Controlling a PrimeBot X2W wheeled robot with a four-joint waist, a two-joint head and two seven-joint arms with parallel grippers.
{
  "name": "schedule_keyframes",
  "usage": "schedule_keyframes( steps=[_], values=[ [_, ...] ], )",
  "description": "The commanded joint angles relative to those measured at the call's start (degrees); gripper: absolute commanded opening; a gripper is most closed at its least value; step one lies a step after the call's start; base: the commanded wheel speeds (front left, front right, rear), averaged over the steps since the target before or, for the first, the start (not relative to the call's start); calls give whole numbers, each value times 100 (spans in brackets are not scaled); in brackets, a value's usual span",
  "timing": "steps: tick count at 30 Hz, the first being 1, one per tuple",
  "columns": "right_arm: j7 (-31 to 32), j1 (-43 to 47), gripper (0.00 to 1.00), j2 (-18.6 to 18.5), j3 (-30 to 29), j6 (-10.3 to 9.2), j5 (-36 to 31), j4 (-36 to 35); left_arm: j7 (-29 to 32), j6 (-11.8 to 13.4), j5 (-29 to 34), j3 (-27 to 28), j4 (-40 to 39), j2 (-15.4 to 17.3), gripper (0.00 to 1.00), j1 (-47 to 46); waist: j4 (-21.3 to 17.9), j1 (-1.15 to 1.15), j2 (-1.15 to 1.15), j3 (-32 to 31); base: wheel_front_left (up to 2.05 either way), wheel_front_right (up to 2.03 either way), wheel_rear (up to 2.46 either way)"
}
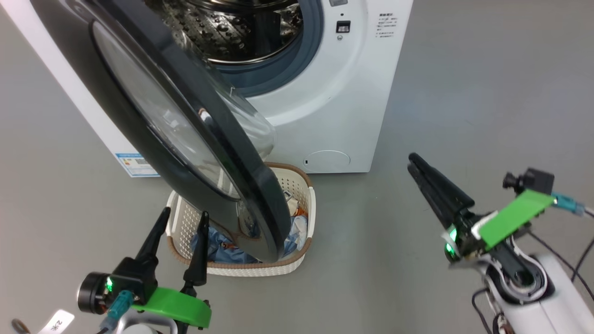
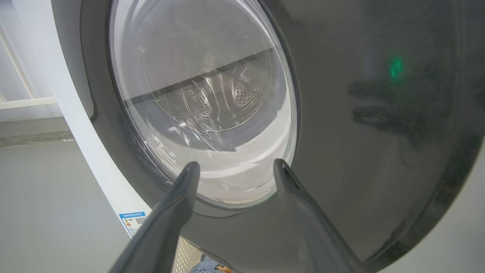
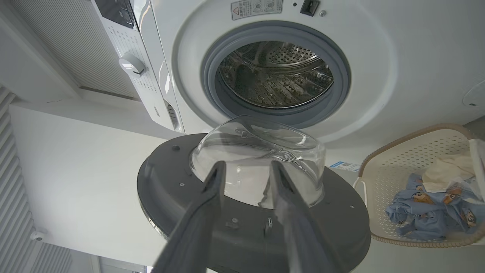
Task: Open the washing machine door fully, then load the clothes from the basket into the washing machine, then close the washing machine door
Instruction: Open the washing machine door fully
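Observation:
The white washing machine [image 1: 352,93] stands with its steel drum [image 3: 273,76] exposed. Its glossy black door [image 1: 139,93] is swung out and hangs over the cream basket [image 1: 297,176]. The glass bowl [image 3: 257,151] bulges from the door's inner side. Light blue printed clothes [image 3: 428,212] and a cream piece [image 3: 447,167] lie in the basket [image 3: 416,144]. My left gripper [image 1: 184,215] is open just in front of the door's outer face [image 2: 379,113], near its lower edge, holding nothing. My right gripper [image 1: 413,160] hangs right of the basket; its fingers [image 3: 212,197] are parted and empty, pointing at the door's inner rim [image 3: 170,182].
Grey floor surrounds the machine on both sides. A blue label sticker [image 1: 134,164] and a round filter cover [image 1: 327,160] sit low on the machine's front. The control panel with a dial [image 3: 130,64] is at the machine's top. Cables trail from my right wrist [image 1: 571,204].

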Motion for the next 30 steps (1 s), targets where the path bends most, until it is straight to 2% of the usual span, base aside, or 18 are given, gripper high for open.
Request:
schedule_keyframes(
  steps=[1, 11, 15, 21, 25, 30],
  values=[
    [-115, 173, 100, -13, 59, 19, -134, -292, -46, -29, 65, 195, -110, 102, 100, -4, -40, 0, 0, -16, 0, 0, 0],
    [-1048, 1125, 100, -31, 19, 19, -960, -815, -46, -40, 107, 230, -84, 102, 100, 67, -196, 0, 0, -83, 0, 0, 0],
    [-1745, 1318, 100, -168, -17, 19, -1691, -902, -46, -49, 119, 250, -65, 101, 100, 94, -228, 0, 0, -142, 0, 0, 0],
    [-3013, 1496, 100, -510, -167, 19, -3361, -791, -46, -66, 138, 286, -48, 101, 100, 170, -261, 0, 0, -249, 0, 0, 0],
    [-3371, 1559, 100, -573, -449, 19, -4727, -655, -46, -73, 144, 301, -22, 101, 100, 222, -271, 0, 0, -333, 0, 0, 0],
    [-3476, 1675, 100, -224, -965, 19, -6490, -703, -46, -78, 128, 297, 0, 101, 100, 289, -261, 0, 0, -448, 0, 0, 0]
  ],
)
